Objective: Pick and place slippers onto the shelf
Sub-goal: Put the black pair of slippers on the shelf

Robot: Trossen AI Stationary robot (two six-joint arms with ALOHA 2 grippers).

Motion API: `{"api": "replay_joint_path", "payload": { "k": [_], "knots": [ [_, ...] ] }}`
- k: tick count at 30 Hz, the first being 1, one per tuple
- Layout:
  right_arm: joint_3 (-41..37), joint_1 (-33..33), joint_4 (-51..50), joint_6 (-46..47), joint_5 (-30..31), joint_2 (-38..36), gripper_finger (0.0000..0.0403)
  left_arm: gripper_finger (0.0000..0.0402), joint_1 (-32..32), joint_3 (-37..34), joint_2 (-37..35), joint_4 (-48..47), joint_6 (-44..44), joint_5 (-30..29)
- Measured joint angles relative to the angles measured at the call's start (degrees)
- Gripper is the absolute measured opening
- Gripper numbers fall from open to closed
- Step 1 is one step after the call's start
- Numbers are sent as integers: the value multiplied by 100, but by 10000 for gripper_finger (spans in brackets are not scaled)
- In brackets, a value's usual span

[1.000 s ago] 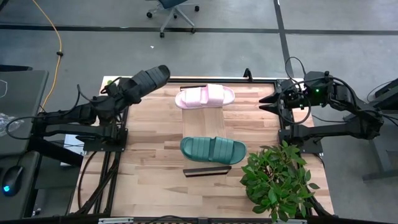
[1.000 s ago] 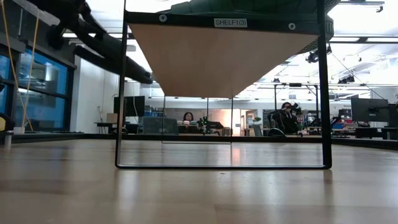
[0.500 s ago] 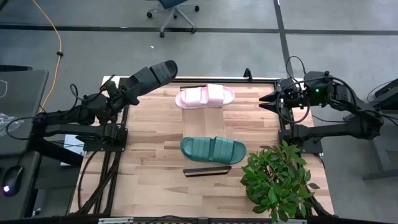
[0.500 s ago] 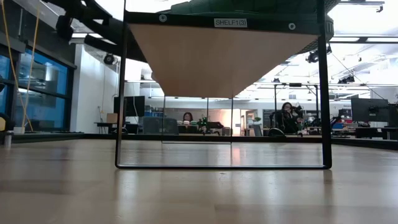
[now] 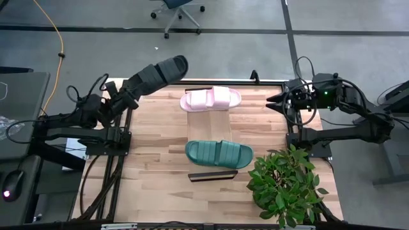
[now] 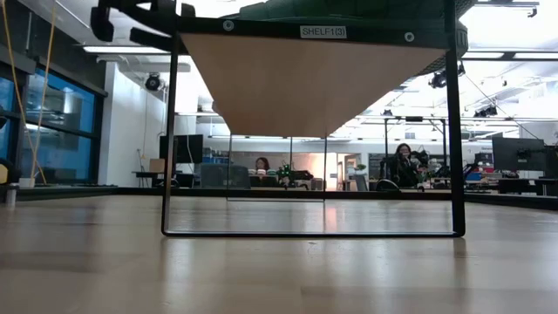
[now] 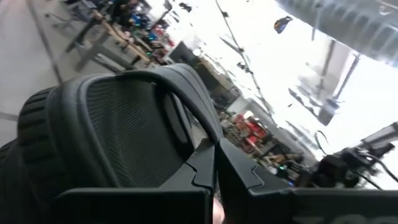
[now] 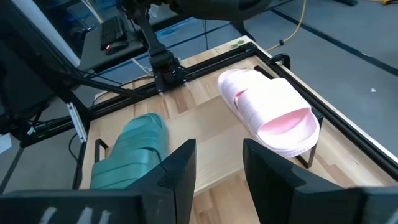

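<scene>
The black slipper is lifted above the table's far left corner in my left gripper, which is shut on it. In the left wrist view the black slipper fills much of the left half of the picture. The pink slipper lies across the far end of the shelf. The teal slipper lies across its near end. My right gripper waits open at the table's far right edge, its fingers pointing toward the pink slipper and the teal slipper. My left gripper pinches the black slipper's arched strap at its edge between its two fingers. The slipper is lifted clear of the table. It sticks out past the fingers toward the table's far right, tilted upward.
A leafy potted plant stands at the near right corner. From the table top, the shelf's light underside sits raised on a thin black frame. An office chair stands beyond the far edge.
My left gripper has raised the black slipper higher and carried it a little toward the table's far right, its free end tipping upward. The pink and teal slippers have stayed in place on the shelf.
</scene>
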Motion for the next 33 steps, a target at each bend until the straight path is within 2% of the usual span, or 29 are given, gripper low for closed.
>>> {"api": "replay_joint_path", "payload": {
  "k": [14,33],
  "knots": [
    [0,-1,2,73,428,0,123,0,0,0,11,102,98,1003],
    [-1,-2,2,180,913,7,123,0,0,0,11,106,103,1930]
  ]
}}
